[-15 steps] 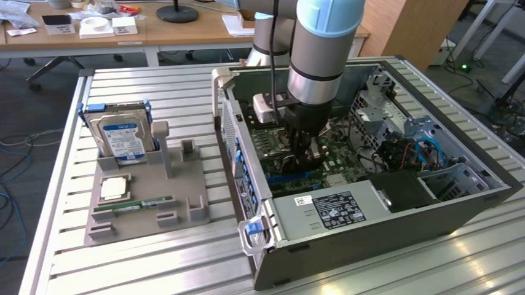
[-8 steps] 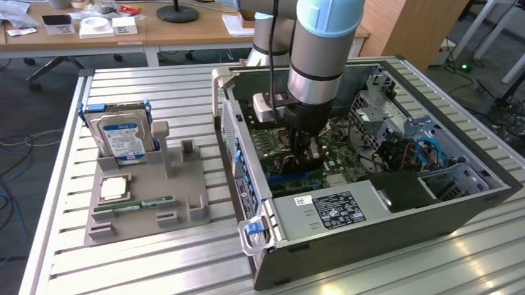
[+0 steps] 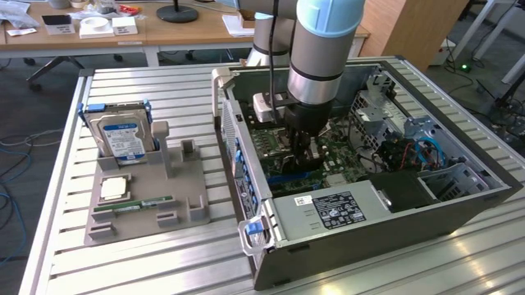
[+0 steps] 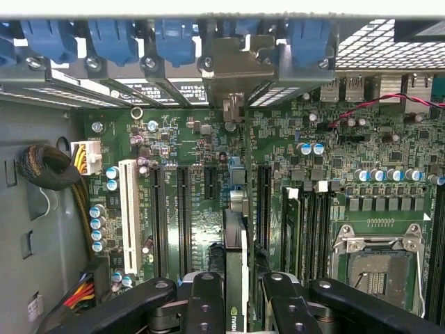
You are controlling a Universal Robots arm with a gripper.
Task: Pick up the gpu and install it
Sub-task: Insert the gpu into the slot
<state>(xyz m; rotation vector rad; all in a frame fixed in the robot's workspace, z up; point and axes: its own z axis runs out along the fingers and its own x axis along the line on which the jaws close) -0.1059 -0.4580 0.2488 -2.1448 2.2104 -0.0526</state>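
Observation:
My gripper (image 3: 304,147) reaches down into the open computer case (image 3: 459,203), over the green motherboard (image 3: 345,161). In the wrist view the gripper (image 4: 240,309) is shut on the gpu (image 4: 235,264), which I see edge-on as a thin dark card between the black fingers (image 4: 205,306). The card stands on its edge among the long black expansion slots (image 4: 183,216). Its silver end bracket (image 4: 233,66) sits against the case's rear wall, below the blue slot clips (image 4: 174,38). Whether the card is seated in a slot I cannot tell.
The empty CPU socket (image 4: 372,268) and memory slots (image 4: 313,229) lie beside the card. A power supply (image 3: 328,212) fills the case's near corner. On the exterior view's left, a grey holder (image 3: 176,209) carries a hard drive (image 3: 122,132), a processor (image 3: 113,187) and a green memory stick (image 3: 135,203).

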